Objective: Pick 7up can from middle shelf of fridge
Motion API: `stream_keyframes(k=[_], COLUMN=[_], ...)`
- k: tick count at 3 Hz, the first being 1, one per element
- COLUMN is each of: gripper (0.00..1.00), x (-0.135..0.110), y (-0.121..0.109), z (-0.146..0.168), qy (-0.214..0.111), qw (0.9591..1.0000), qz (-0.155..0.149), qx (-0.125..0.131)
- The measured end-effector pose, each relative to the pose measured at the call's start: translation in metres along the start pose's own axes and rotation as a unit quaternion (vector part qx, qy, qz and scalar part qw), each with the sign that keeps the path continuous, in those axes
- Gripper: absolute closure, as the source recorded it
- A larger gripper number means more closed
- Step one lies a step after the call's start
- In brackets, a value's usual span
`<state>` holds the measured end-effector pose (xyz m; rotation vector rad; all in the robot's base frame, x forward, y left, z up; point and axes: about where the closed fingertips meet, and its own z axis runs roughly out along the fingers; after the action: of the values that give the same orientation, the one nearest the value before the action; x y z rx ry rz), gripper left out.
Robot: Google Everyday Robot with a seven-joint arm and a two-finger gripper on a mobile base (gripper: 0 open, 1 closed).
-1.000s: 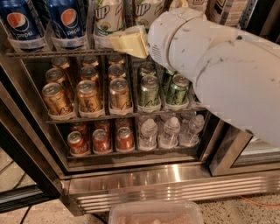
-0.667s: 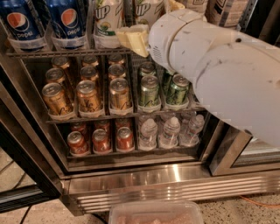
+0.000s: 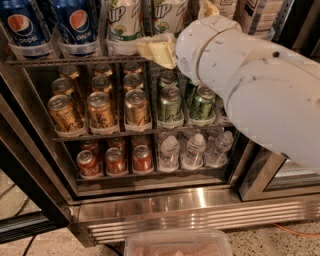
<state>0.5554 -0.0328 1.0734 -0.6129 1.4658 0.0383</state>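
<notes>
Two tall white-and-green 7up cans stand on the middle shelf of the fridge: one to the left and one directly behind my gripper. My gripper, with pale yellow tips, is at the shelf's front rail, between the bases of the two cans and partly in front of the right one. My thick white arm comes in from the right and hides part of the rest of that shelf.
Two blue Pepsi cans stand left of the 7up cans. The rack below holds short gold cans and short green cans. The bottom rack has red cans and water bottles. A clear plastic tub is on the floor.
The arm has shifted slightly to the right. The gripper stays at the shelf rail by the 7up cans. No can has moved.
</notes>
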Motion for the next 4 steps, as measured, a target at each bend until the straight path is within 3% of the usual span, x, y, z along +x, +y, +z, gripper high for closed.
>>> stream_keyframes(k=[2,4], gripper=[0.25,0.27], x=[-0.006,-0.011], y=[-0.011,-0.006], z=[0.005,0.018], qy=[-0.022,-0.041], qw=[0.9995,0.9987], qz=[-0.011,-0.006], qx=[0.019,0.029])
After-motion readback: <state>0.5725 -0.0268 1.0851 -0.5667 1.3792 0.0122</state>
